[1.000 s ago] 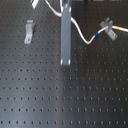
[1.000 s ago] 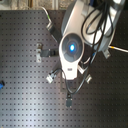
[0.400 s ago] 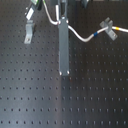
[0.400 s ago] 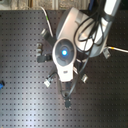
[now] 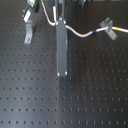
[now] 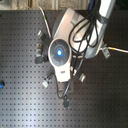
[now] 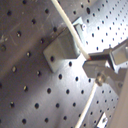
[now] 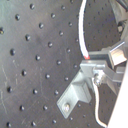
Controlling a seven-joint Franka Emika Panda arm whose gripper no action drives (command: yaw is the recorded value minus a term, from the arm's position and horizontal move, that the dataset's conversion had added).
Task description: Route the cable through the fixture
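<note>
In both wrist views the gripper (image 8: pixel 92 62) has its grey metal fingers (image 7: pixel 107 56) pinched shut on the thin flexible white cable (image 7: pixel 70 27), just beside a small grey metal fixture bracket (image 7: pixel 62 50) bolted to the black perforated table (image 7: pixel 25 85). In the first exterior view the arm's long grey finger (image 5: pixel 61 47) hangs straight down, and the cable (image 5: pixel 82 35) runs from it toward the first exterior view's right, through a second grey clip (image 5: pixel 106 25), where its blue and yellow bands show. No writing is legible, though the blur may hide some.

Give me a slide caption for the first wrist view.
White cable gripped beside a grey bracket on the perforated board.
</note>
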